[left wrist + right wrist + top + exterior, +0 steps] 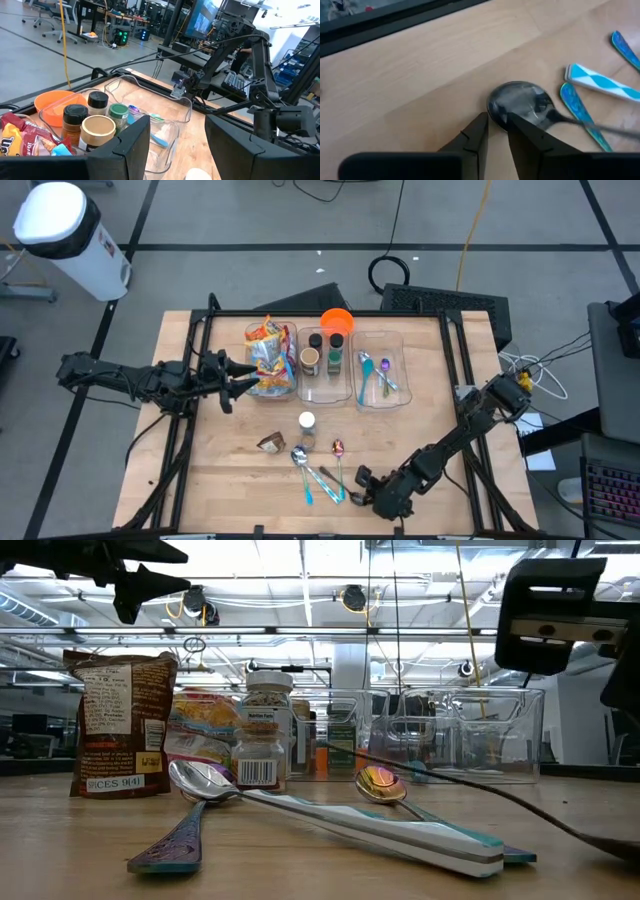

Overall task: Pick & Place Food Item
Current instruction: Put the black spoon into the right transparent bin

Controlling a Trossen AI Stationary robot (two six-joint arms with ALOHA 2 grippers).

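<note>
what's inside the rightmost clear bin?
The rightmost clear bin holds spoons, at least two, with blue-green handles. Nothing covers them from above; whether more lie beneath them cannot be told.

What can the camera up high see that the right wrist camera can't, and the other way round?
Only the high view: the orange bowl, the snack bag, the spice jars and the open left tool. Closer up in the right wrist view: a silver spoon with its bowl right at the right tool. Both: the blue-handled spoons on the wooden table.
</note>
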